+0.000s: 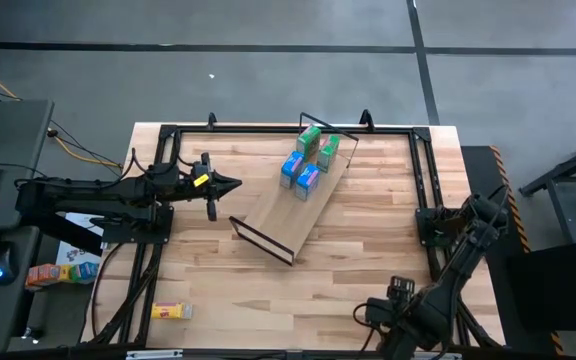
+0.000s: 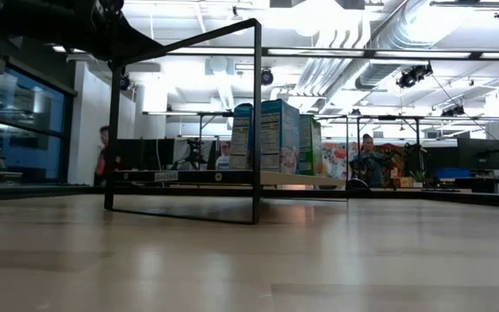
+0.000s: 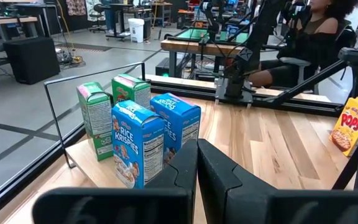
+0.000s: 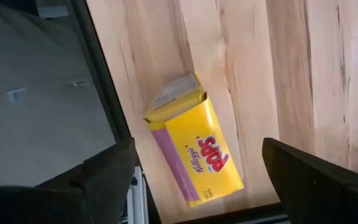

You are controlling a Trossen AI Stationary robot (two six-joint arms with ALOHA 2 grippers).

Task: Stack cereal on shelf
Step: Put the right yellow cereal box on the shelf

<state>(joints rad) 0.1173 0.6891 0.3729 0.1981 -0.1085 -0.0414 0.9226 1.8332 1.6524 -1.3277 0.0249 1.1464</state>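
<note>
The shelf (image 1: 290, 212), a light-wood board with black wire ends, lies slantwise at the table's middle. Two green cereal boxes (image 1: 318, 144) and two blue ones (image 1: 299, 174) stand upright on its far end; the left wrist view shows the blue pair (image 3: 151, 140). My left gripper (image 1: 230, 184) hovers shut to the left of the shelf, pointing level at the boxes. My right gripper (image 4: 197, 148) hangs open, pointing down, over a yellow Pops box (image 4: 194, 152) that sits on the table by the near right edge. Its fingers are well above the box and clear of it. Another yellow box (image 1: 171, 311) lies near the front left corner.
A black metal frame (image 1: 423, 170) runs around the tabletop, and one of its bars (image 4: 101, 81) passes close beside the Pops box. Bare wood lies between the shelf and the near edge. People sit at desks beyond the table (image 3: 319, 37).
</note>
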